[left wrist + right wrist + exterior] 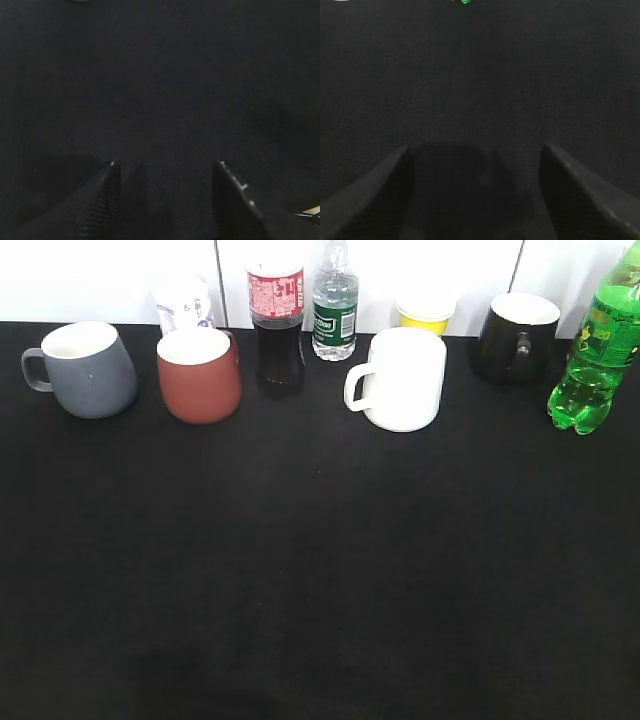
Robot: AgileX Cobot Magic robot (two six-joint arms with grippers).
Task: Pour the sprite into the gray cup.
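Note:
The sprite (592,355), a bright green bottle with a green-and-yellow label, stands at the far right of the back row; a sliver of green shows at the top edge of the right wrist view (465,1). The gray cup (85,368), blue-gray with a white inside and its handle to the left, stands at the far left. Neither arm shows in the exterior view. My left gripper (166,164) is open and empty over bare black cloth. My right gripper (476,149) is open and empty over bare cloth, well short of the sprite.
Along the back stand a brick-red mug (199,374), a red-labelled cola bottle (277,330), a clear bottle with a dark green label (334,305), a white mug (400,379), a yellow cup (425,314), a black mug (516,337) and a white cup (183,304). A black cloth (320,580) covers the table.

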